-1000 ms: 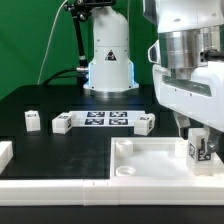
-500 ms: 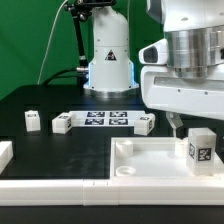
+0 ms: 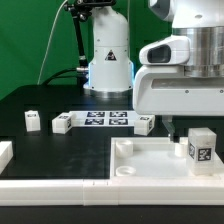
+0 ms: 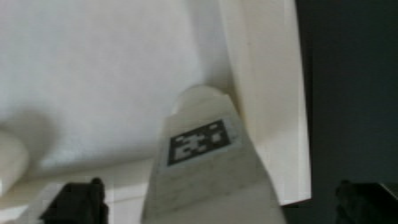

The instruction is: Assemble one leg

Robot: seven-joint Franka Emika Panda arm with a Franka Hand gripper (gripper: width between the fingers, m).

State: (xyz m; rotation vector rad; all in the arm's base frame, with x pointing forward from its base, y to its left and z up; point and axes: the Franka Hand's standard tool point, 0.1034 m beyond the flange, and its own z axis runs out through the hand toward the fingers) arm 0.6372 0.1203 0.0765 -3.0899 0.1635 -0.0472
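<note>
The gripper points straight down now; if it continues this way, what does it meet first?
Most likely the leg standing on the panel. In the wrist view that leg sits between the open fingers, so the gripper would probably enclose it; depth is unclear.

No readable text; only black-and-white square tags on leg (image 3: 201, 148), other posts, marker board (image 3: 104, 120).

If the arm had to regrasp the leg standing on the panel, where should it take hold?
Grip the leg near its top, coming from straight above: it stands upright at the panel's corner, its upper sides free. The pincer is above it, fingers wide either side.
</note>
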